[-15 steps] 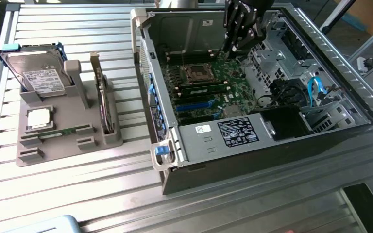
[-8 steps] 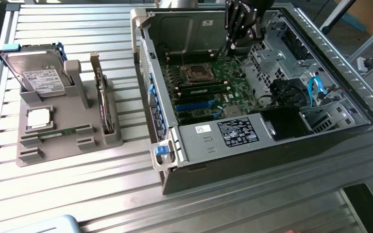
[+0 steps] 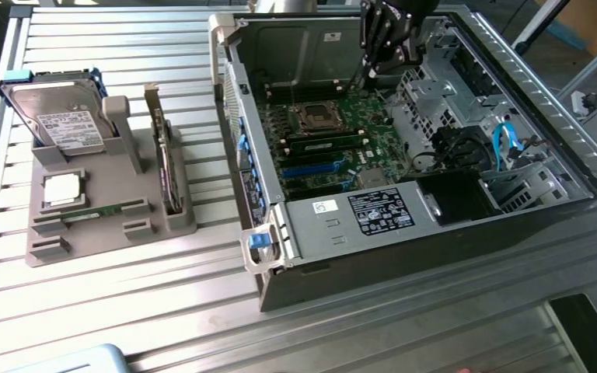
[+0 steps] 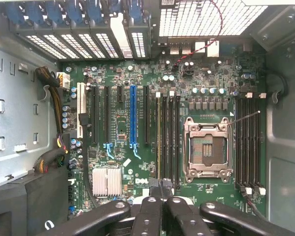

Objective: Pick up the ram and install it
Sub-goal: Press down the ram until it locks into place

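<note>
Okay so the jaws [image 4: 162, 189] are pinched closed at one end of the ram [image 4: 158, 142], which stands in its motherboard [image 4: 117, 123] slot; can't tell if they touch.

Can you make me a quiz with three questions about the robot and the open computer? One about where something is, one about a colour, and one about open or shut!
1. Where is the hard drive?
A. In the grey holder, outside the computer case
B. On the floor
C. Hanging from a wire

2. What colour is the one bright long slot inside the case?
A. Red
B. Blue
C. Yellow

3. How is the gripper right now?
A. Open wide
B. Shut
C. Lying on the table

Answers:
1 A: the hard drive stands in the holder on the exterior view's left, apart from the case.
2 B: that slot is blue and the long slots beside it are black.
3 B: its fingers meet over the board.
</note>
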Action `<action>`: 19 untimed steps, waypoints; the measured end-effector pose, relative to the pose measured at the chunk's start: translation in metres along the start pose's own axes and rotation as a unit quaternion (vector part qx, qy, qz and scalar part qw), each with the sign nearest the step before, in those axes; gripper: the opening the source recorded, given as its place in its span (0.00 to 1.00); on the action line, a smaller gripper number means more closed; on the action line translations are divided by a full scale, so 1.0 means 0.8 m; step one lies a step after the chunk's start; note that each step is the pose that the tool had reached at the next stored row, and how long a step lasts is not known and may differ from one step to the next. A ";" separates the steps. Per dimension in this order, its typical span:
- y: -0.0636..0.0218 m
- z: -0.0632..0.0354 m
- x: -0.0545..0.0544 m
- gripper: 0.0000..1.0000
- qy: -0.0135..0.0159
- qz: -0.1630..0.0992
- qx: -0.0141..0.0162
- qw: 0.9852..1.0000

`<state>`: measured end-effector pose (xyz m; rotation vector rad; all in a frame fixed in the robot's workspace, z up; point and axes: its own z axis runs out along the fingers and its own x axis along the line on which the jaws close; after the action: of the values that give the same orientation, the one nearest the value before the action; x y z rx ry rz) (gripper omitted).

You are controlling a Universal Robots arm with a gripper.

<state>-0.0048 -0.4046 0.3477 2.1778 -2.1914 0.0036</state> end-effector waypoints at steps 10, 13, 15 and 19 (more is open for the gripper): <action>-0.023 -0.001 0.000 0.11 0.000 0.000 0.000 1.000; -0.023 -0.001 0.000 0.11 0.000 0.000 0.000 1.000; -0.023 -0.001 0.000 0.11 0.000 0.000 0.000 1.000; -0.022 -0.001 0.000 0.11 0.000 -0.001 0.002 1.000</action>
<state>0.0124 -0.4046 0.3477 2.1822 -2.1918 0.0089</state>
